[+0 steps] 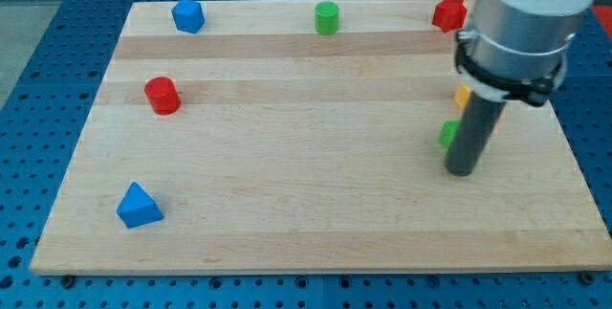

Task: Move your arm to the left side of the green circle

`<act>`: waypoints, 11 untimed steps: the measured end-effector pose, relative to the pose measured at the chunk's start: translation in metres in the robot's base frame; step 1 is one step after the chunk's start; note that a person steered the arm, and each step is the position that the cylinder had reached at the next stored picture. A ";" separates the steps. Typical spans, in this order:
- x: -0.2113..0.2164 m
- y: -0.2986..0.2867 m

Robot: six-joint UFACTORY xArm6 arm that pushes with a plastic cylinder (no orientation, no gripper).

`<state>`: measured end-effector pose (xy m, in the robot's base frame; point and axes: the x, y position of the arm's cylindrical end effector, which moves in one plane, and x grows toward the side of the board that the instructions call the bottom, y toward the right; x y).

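Camera view: two blue, two red, two green, one orange block; no gripper, my tip (461, 169).

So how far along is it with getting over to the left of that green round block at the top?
Nothing looks done yet. My tip rests near the view's right edge of the wooden board, beside a partly hidden green block and an orange one. The green cylinder block stands far off at the view's top. Left: crossing the board to its left side.
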<state>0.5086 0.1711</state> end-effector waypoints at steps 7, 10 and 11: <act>-0.148 -0.178; -0.259 -0.219; -0.290 -0.220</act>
